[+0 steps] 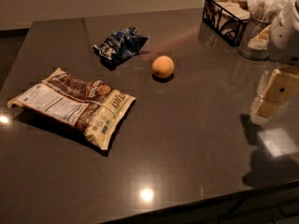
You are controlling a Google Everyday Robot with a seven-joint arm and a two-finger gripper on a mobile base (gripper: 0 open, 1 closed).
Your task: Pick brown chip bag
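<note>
well, you have the brown chip bag (pixel 70 107) lying flat on the dark countertop (pixel 187 148), over at the left side of your view. its white label panel faces the left edge and its brown printed front runs toward the middle, with the cream end nearest you. nothing touches it. farther back you see a smaller dark blue and white snack bag (pixel 119 45), crumpled and well apart from the big bag. an orange (pixel 162 66) sits to the right of that blue bag, near it but not touching, and apart from the chip bag too. your gripper (pixel 270 98) hangs at the right edge of the view, over the counter and well apart from the chip bag. you cannot tell from this angle whether it is spread or closed. the white arm housing (pixel 287 29) shows just above it. at the back right corner stand a black wire basket (pixel 226 15) and, beside it, a glass jar (pixel 254 38) stuffed with white packets.
</note>
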